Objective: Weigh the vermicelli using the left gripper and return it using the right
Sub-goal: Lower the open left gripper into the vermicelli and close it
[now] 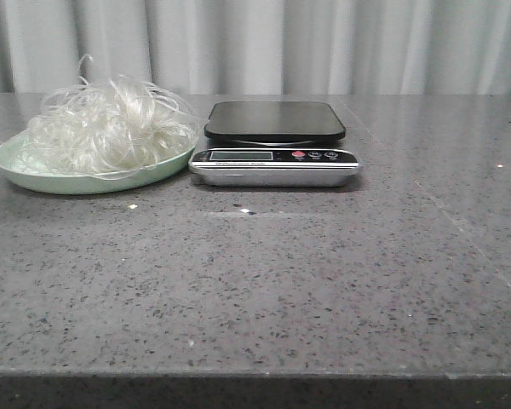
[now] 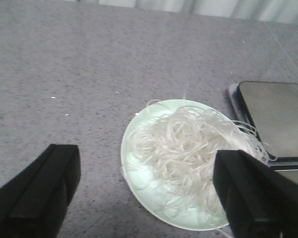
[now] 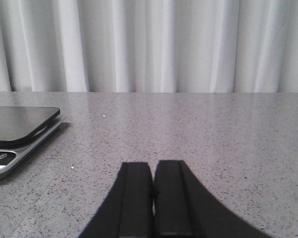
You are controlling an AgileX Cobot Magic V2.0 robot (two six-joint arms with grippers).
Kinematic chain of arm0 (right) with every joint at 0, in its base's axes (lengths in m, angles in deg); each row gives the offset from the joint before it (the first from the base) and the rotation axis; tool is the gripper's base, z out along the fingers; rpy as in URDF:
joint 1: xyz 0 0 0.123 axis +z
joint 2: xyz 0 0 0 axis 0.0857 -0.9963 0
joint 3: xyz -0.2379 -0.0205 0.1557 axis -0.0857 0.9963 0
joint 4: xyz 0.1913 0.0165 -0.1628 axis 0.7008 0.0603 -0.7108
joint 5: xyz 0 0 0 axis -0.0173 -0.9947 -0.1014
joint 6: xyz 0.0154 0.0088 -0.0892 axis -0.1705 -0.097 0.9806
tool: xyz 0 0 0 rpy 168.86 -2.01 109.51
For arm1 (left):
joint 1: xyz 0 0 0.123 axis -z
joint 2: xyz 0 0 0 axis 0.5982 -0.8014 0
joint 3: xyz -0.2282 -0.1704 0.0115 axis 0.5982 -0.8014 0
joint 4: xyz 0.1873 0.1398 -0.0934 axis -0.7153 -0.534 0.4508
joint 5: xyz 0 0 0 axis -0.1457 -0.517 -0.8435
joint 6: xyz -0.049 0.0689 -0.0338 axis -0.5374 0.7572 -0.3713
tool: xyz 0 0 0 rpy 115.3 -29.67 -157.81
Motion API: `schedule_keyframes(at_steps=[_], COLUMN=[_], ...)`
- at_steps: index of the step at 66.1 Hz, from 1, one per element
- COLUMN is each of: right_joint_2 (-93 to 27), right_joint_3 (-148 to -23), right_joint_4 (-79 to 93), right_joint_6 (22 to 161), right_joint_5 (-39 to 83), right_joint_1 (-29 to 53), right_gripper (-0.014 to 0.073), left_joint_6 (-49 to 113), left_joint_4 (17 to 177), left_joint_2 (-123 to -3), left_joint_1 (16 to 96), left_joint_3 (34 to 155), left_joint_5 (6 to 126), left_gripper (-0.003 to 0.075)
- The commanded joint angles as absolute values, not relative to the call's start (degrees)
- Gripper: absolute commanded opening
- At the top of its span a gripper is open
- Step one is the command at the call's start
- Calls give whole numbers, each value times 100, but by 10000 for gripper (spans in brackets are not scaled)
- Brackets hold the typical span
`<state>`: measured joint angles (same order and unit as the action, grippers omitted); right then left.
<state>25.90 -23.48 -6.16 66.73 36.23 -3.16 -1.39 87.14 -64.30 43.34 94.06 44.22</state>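
The left gripper (image 2: 144,196) has its two black fingers (image 2: 37,191) spread wide apart with nothing between them, hanging above the vermicelli (image 2: 188,153), which is heaped on a pale green plate (image 2: 134,129). From the plate, the scale (image 2: 275,116) lies at about 2 o'clock in this wrist view, close beside the plate rim, with a few loose strands reaching over its edge.

The right gripper (image 3: 153,191) has its fingers (image 3: 134,198) pressed together, holding nothing, low over the grey speckled table (image 3: 213,139); only here does the scale (image 3: 20,136) appear at 10 o'clock, with a white curtain (image 3: 154,44) behind.

The front view shows neither gripper. It shows the vermicelli (image 1: 111,123) piled high on the plate (image 1: 34,175), the scale (image 1: 275,145) at its 3 o'clock with a bare black platform.
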Motion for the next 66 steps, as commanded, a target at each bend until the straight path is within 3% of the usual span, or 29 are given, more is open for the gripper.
schedule_keyframes(at_steps=[1, 15, 35, 53, 61, 62, 63, 64, 65, 66], right_joint_2=[2687, 2687, 2687, 2687, 2687, 2687, 2687, 2687, 2687, 2687], right_joint_3=[-2386, -2386, -2386, -2386, -2386, -2386, -2386, -2386, -2386, -2386], right_joint_4=[-612, -612, -612, -612, -612, -612, -612, -612, -612, -612], right_joint_6=[6718, 6718, 6718, 6718, 6718, 6718, 6718, 6718, 6718, 6718], right_joint_5=[4036, 4036, 4036, 4036, 4036, 4036, 4036, 4036, 4036, 4036], right_joint_1=[-307, -307, -307, -307, -307, -307, -307, -307, -307, -307], right_gripper=[167, 167, 167, 167, 167, 167, 167, 167, 167, 167], left_joint_6=[-130, -152, -191, -191, -262, -262, -262, -265, -265, -265], left_joint_4=[8893, 8898, 9000, 8834, 8834, 8834, 8834, 8820, 8820, 8820], left_joint_2=[-6980, -8322, -9649, -10569, -10823, -10850, -10850, -10862, -10862, -10862], left_joint_1=[4777, 5457, 5469, 5469, 5469, 5469, 5469, 5469, 5469, 5469], left_joint_3=[9967, 10780, 11627, 12249, 12378, 12393, 12393, 12408, 12408, 12408], left_joint_5=[4652, 4528, 3959, 2654, 2300, 2255, 2255, 2223, 2223, 2218], left_gripper=[629, 629, 629, 611, 497, 447, 447, 387, 387, 318])
